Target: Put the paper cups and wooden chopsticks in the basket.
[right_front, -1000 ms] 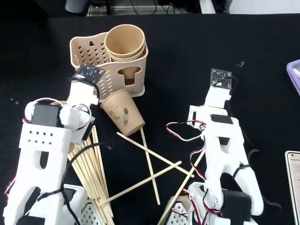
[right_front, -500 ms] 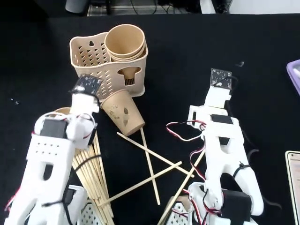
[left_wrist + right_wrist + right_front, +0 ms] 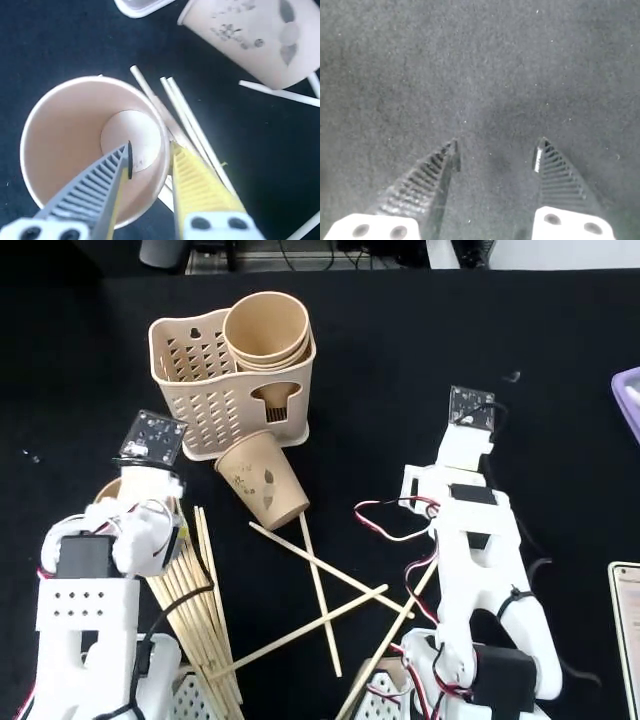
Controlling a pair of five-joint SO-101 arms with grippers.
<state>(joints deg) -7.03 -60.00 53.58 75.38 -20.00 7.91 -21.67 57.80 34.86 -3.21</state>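
A beige perforated basket (image 3: 200, 390) stands at the back left with stacked paper cups (image 3: 268, 330) in it. Another paper cup (image 3: 262, 480) (image 3: 255, 35) lies on its side in front of the basket. An upright paper cup (image 3: 105, 490) (image 3: 75, 145) stands at the left. My left gripper (image 3: 150, 155) is open and straddles its rim, the grey finger inside and the yellow finger outside. A bundle of wooden chopsticks (image 3: 190, 590) (image 3: 190, 120) lies beside that cup, and loose ones (image 3: 320, 590) cross at the middle. My right gripper (image 3: 495, 152) hangs open over bare black cloth.
A purple tray edge (image 3: 628, 395) and a white object (image 3: 625, 620) sit at the right border. The arms' white bases (image 3: 470, 670) fill the front edge. Black cloth lies bare between the basket and the right arm.
The left arm has drawn back from the basket toward the front left and now sits over the upright cup. The right arm has not moved.
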